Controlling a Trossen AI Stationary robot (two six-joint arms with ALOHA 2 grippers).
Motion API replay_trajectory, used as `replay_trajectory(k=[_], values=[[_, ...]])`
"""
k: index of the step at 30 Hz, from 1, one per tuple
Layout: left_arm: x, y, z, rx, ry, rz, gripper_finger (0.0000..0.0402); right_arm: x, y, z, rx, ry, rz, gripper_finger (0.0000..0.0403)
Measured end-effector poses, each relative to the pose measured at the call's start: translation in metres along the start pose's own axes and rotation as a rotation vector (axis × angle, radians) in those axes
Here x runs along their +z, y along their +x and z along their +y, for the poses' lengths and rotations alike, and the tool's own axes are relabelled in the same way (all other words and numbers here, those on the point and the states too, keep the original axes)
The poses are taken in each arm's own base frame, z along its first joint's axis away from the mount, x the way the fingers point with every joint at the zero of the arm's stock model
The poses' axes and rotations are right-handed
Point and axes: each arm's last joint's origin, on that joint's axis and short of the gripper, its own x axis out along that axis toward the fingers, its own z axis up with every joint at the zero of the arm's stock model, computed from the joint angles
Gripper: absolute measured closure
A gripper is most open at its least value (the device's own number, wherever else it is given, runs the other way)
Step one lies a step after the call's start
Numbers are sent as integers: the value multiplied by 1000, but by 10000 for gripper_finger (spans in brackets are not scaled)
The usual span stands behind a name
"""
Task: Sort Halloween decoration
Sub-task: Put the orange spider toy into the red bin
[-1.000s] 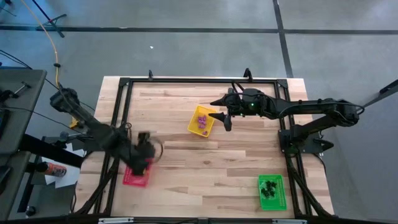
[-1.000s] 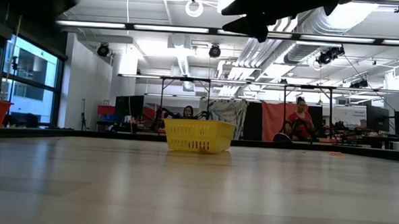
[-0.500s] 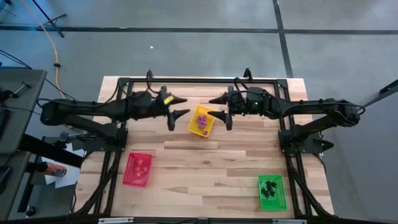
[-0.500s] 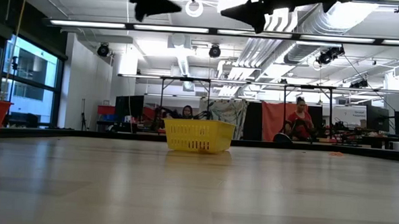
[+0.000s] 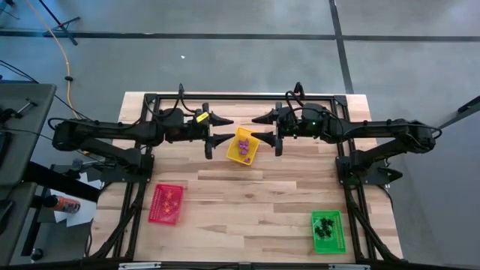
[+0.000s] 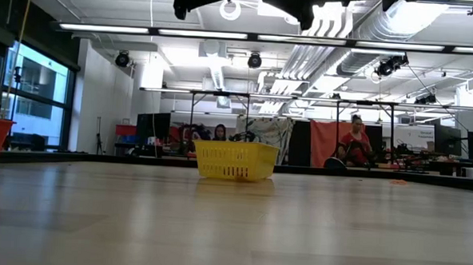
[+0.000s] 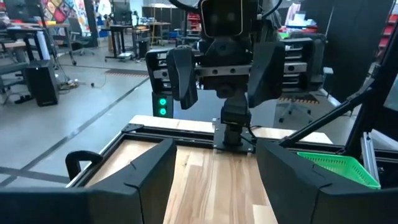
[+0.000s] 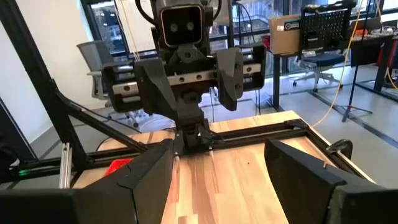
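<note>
The Halloween decoration lies sorted in three trays in the high view. Purple trinkets (image 5: 244, 147) lie in the yellow tray (image 5: 234, 151), orange ones (image 5: 168, 198) in the red tray (image 5: 154, 214) and black ones (image 5: 325, 225) in the green tray (image 5: 337, 238). My left gripper (image 5: 218, 129) and my right gripper (image 5: 263, 127) hang high above the table's far half. They point level at each other across the yellow tray. Both are open with nothing between their fingers. The left wrist view looks straight at the right gripper (image 7: 225, 71). The right wrist view shows the left gripper (image 8: 189, 71) the same way.
A black metal frame (image 5: 240, 97) runs along the table's far edge and down both sides. The red tray stands near left and the green tray near right. Bare wood (image 5: 247, 195) lies between them. Beyond the table, people sit at desks (image 6: 356, 146).
My left gripper has risen from over the red tray and swung toward the table's far edge and its middle. It has turned from pointing down to level and now faces the right gripper beside the yellow tray. My right gripper has tipped up a little toward level.
</note>
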Motion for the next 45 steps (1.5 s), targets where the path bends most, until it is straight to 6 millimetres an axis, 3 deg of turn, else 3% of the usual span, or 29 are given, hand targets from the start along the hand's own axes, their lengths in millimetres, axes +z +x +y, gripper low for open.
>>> replay_trajectory(k=[8,10,14,18,23,28,32,37,45], values=[[1,0,0,6,-30,-7,190,-1,-3,-2,-39,79,28,155],[1,0,0,7,-55,-7,190,1,-11,-8,-158,130,101,155],[1,0,0,7,-70,-5,190,8,-38,-36,-560,209,372,155],[0,0,0,9,-70,2,190,1,-66,-69,-849,363,598,155],[-2,0,0,10,-88,15,190,-44,-101,-106,-1053,642,818,155],[-2,0,0,13,-104,24,190,-106,-134,-116,-1191,860,957,155],[-2,0,0,13,-104,24,190,-138,-147,-121,-1247,961,930,155],[-2,0,0,13,-104,24,190,-153,-150,-126,-1338,990,806,155],[-2,0,0,13,-131,24,190,-169,-140,-140,-1409,1010,778,155]])
